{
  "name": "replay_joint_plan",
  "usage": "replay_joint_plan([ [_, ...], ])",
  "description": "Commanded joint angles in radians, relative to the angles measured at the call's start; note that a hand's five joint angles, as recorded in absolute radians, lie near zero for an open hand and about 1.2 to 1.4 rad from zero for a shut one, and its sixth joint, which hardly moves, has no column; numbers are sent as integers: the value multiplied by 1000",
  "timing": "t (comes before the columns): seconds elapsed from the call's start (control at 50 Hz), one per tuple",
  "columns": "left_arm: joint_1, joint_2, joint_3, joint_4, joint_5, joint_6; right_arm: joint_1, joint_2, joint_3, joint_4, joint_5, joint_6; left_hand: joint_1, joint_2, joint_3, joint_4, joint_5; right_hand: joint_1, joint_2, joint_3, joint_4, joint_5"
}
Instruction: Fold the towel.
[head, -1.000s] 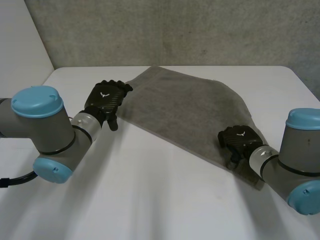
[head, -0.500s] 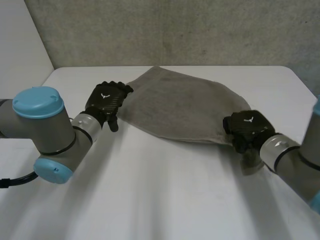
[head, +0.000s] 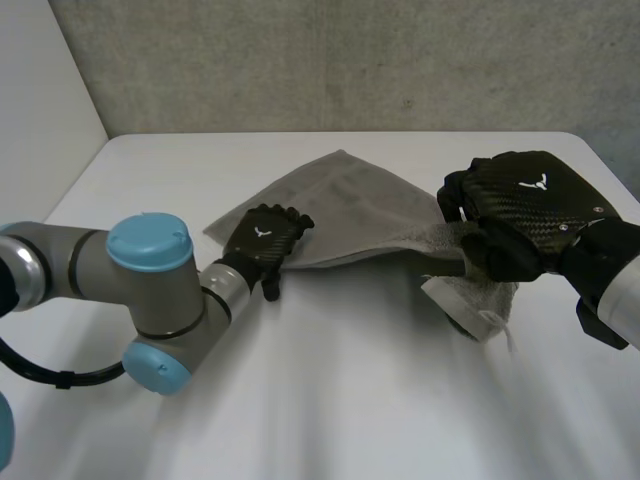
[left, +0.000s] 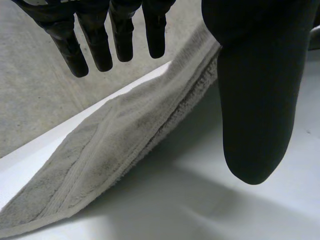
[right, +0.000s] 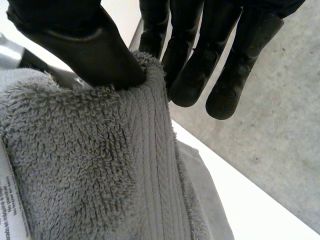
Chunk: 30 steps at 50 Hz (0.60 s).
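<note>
The grey towel lies partly spread on the white table, in the middle and toward the far edge, with its right-hand end lifted clear of the surface.

The right robot hand is raised above the table near the right edge and pinches a corner of the towel. In the right wrist view the thumb presses the fluffy corner against the straight fingers. Below this hand the cloth hangs in a bunch, and a white label dangles at its lowest part, just above the table. From the grip the towel stretches in a taut ridge back toward the middle of the table.

The left robot hand is low, on the towel's near edge close to its left corner, toward the left side of the table. In the left wrist view the hemmed edge rises off the table and runs up between the thumb and the straight fingers, not pinched there, while its other end rests flat on the surface.

A rough grey wall stands behind the far edge of the table.
</note>
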Motion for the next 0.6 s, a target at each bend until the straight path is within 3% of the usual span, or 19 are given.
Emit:
replay_joint_plan([
  [0.02, -18, -49, 53, 9, -32, -5, 1, -66, 7, 59, -30, 6, 145, 145, 145, 149, 228, 88, 79, 60, 66, 62],
  [0.08, -18, -60, 66, 13, -49, -16, -1, -95, 11, 80, -36, 6, 198, 198, 198, 202, 281, 88, 79, 60, 66, 62],
  [0.18, -24, -99, 108, 41, -83, -82, -1, -138, 13, 89, -36, 15, 468, 467, 467, 472, 551, 88, 79, 60, 66, 62],
  [0.36, -41, -122, 130, 44, -73, -129, 2, -204, 7, 89, -36, 60, 571, 571, 571, 575, 654, 88, 79, 60, 66, 62],
  [0.46, -52, -127, 130, 47, -72, -134, -4, -204, 10, 88, -36, 60, 888, 888, 888, 892, 971, 88, 79, 60, 66, 62],
  [0.48, -52, -125, 130, 47, -73, -136, -6, -204, 11, 85, -38, 60, 1106, 1105, 1105, 1110, 1189, 88, 79, 60, 66, 62],
  [0.6, -21, -99, 132, 44, -92, -134, -30, -186, 2, 74, -44, 60, 1108, 1107, 1108, 1112, 1191, 88, 79, 60, 66, 62],
])
